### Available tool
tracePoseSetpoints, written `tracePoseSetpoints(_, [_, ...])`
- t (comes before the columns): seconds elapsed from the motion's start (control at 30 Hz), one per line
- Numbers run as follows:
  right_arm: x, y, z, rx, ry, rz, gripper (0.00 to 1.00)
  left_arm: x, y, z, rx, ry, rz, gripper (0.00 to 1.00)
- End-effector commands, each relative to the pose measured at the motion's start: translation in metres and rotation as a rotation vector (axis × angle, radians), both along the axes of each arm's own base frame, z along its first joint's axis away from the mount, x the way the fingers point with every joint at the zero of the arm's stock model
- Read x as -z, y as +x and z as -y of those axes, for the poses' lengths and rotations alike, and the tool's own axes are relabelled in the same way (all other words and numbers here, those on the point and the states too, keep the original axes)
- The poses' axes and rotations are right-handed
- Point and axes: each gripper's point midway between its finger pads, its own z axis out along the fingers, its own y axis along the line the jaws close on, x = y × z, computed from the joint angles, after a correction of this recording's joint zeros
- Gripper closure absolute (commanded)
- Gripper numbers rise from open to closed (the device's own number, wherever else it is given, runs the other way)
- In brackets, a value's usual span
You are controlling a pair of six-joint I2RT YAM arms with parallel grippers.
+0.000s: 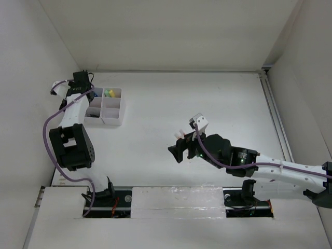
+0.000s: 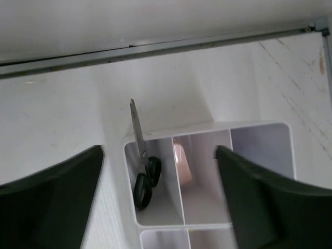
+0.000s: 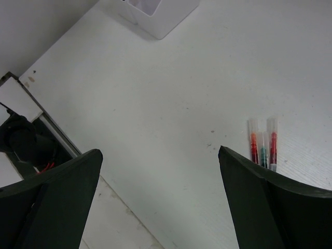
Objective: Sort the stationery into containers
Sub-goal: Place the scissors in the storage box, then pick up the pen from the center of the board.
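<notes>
We count one white box (image 1: 113,118) at the far left of the table (image 1: 207,98). The left gripper (image 2: 158,150) hangs over it with its jaws wide apart, grasping nothing. From the left wrist we count three cells in the box's (image 2: 207,127) nearer row and parts of two more in the next row.

The left cell holds one pair of scissors (image 2: 142,171). The black handles are down inside and the single visible blade stands up past the rim, leaning on the cell's wall. The middle cell holds one pink item (image 2: 181,161), too blurred to name. The right cell shows only its walls. From above, one green and one yellow item (image 1: 109,93) lie in a far cell of the box.

The right gripper (image 3: 160,153) hovers over bare table near the middle, well apart from the box (image 3: 161,18), whose corner shows at the top of the right wrist view. Its jaws are fully spread and hold nothing.

Just past its right finger (image 3: 275,207) we count three pens (image 3: 262,148) lying side by side on the table and touching. Two are red and the one between them is green, all with clear caps. Any print on them is too small to read.
</notes>
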Motion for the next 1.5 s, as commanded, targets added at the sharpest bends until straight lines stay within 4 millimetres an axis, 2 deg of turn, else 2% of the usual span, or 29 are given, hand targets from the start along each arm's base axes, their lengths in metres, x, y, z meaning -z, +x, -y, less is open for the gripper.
tracePoseSetpoints(0.0, [-0.001, 0.004, -0.006, 0.004, -0.016, 0.037, 0.0, -0.068, -0.006, 0.005, 0.029, 0.037, 0.167, 0.0])
tracePoseSetpoints(0.07, [0.009, 0.005, -0.009, -0.002, -0.073, 0.034, 0.0, -0.085, -0.005, 0.014, 0.068, 0.057, 0.19, 0.0])
tracePoseSetpoints(0.13, [0.018, 0.017, -0.007, -0.002, -0.109, 0.032, 0.0, -0.106, -0.006, 0.026, 0.125, 0.071, 0.189, 0.0])
tracePoseSetpoints(0.17, [0.03, 0.022, -0.004, 0.003, -0.146, 0.009, 0.0, -0.117, -0.005, 0.028, 0.146, 0.079, 0.205, 0.0])
tracePoseSetpoints(0.2, [0.038, 0.027, 0.001, 0.011, -0.173, -0.012, 0.0, -0.126, -0.001, 0.042, 0.224, 0.054, 0.225, 0.0])
tracePoseSetpoints(0.23, [0.039, 0.039, 0.008, 0.026, -0.164, -0.031, 0.0, -0.136, 0.001, 0.048, 0.275, 0.051, 0.237, 0.0])
tracePoseSetpoints(0.3, [0.058, 0.049, 0.019, 0.059, -0.198, -0.089, 0.0, -0.145, 0.004, 0.07, 0.403, 0.025, 0.243, 0.0])
tracePoseSetpoints(0.37, [0.07, 0.061, 0.031, 0.079, -0.213, -0.132, 0.0, -0.163, -0.009, 0.084, 0.49, 0.021, 0.275, 0.0])
tracePoseSetpoints(0.43, [0.088, 0.065, 0.036, 0.084, -0.247, -0.175, 0.03, -0.171, -0.019, 0.091, 0.536, 0.022, 0.293, 0.0])
tracePoseSetpoints(0.47, [0.096, 0.068, 0.04, 0.079, -0.269, -0.196, 0.06, -0.163, -0.026, 0.095, 0.557, 0.013, 0.278, 0.0])
tracePoseSetpoints(0.53, [0.118, 0.069, 0.04, 0.076, -0.327, -0.249, 0.13, -0.159, -0.04, 0.1, 0.581, 0.009, 0.27, 0.0])
tracePoseSetpoints(0.57, [0.125, 0.072, 0.042, 0.087, -0.343, -0.264, 0.18, -0.153, -0.053, 0.104, 0.604, 0.006, 0.263, 0.0])
tracePoseSetpoints(0.6, [0.131, 0.073, 0.042, 0.087, -0.356, -0.274, 0.26, -0.151, -0.057, 0.107, 0.628, 0.007, 0.266, 0.0])
tracePoseSetpoints(0.67, [0.144, 0.075, 0.044, 0.1, -0.377, -0.304, 0.29, -0.151, -0.071, 0.111, 0.636, 0.008, 0.282, 0.0])
tracePoseSetpoints(0.7, [0.143, 0.078, 0.047, 0.125, -0.371, -0.309, 0.29, -0.135, -0.077, 0.114, 0.66, -0.003, 0.249, 0.0])
tracePoseSetpoints(0.77, [0.155, 0.084, 0.054, 0.155, -0.392, -0.324, 0.35, -0.124, -0.084, 0.113, 0.689, -0.017, 0.242, 0.0])
tracePoseSetpoints(0.8, [0.158, 0.091, 0.061, 0.182, -0.395, -0.335, 0.39, -0.11, -0.094, 0.112, 0.698, -0.021, 0.214, 0.0])
tracePoseSetpoints(0.9, [0.166, 0.099, 0.068, 0.207, -0.402, -0.359, 0.43, -0.095, -0.103, 0.114, 0.717, -0.015, 0.201, 0.0])
tracePoseSetpoints(0.93, [0.17, 0.105, 0.075, 0.224, -0.414, -0.364, 0.5, -0.082, -0.103, 0.117, 0.736, -0.02, 0.196, 0.0])
tracePoseSetpoints(0.97, [0.175, 0.108, 0.076, 0.232, -0.424, -0.376, 0.54, -0.078, -0.106, 0.121, 0.764, -0.029, 0.193, 0.0])
tracePoseSetpoints(1.07, [0.18, 0.116, 0.08, 0.258, -0.456, -0.379, 0.57, -0.086, -0.107, 0.129, 0.812, -0.017, 0.232, 0.0])
tracePoseSetpoints(1.1, [0.188, 0.115, 0.081, 0.258, -0.474, -0.394, 0.57, -0.086, -0.107, 0.129, 0.812, -0.017, 0.232, 0.0])
tracePoseSetpoints(1.23, [0.197, 0.12, 0.077, 0.252, -0.505, -0.41, 0.59, -0.097, -0.109, 0.137, 0.859, -0.009, 0.283, 0.0])
tracePoseSetpoints(1.43, [0.216, 0.123, 0.082, 0.275, -0.544, -0.447, 0.61, -0.097, -0.109, 0.143, 0.891, -0.018, 0.288, 0.0])
tracePoseSetpoints(1.47, [0.211, 0.127, 0.08, 0.283, -0.538, -0.436, 0.61, -0.097, -0.109, 0.143, 0.891, -0.018, 0.288, 0.0])
